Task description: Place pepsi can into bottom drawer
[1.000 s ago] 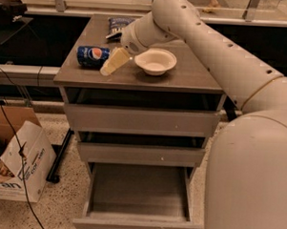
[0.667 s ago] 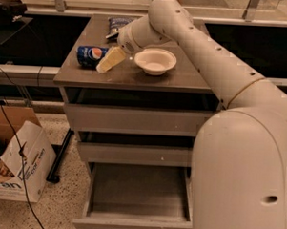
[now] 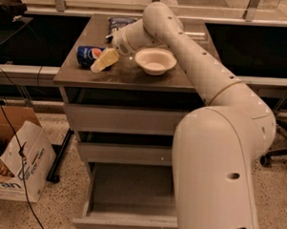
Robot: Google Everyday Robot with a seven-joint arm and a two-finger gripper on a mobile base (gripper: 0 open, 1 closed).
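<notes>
The pepsi can point(image 3: 88, 55) lies on its side near the left edge of the cabinet top point(image 3: 88, 78), its logo facing me. My gripper point(image 3: 102, 62) reaches across the top from the right and sits just right of and in front of the can, one cream finger point(image 3: 106, 60) close against it. The bottom drawer point(image 3: 125, 197) is pulled open below, showing a grey inside, and my arm covers its right part.
A white bowl point(image 3: 155, 60) stands on the top right of the gripper. A blue-and-white snack bag point(image 3: 120, 23) lies at the back. Two shallower grey drawers point(image 3: 119, 120) sit above the open one. A cardboard box point(image 3: 17, 158) and cables lie on the floor to the left.
The gripper has moved left, closer to the can. The arm's elbow has swung left and now uncovers part of the far right side. The can has not moved.
</notes>
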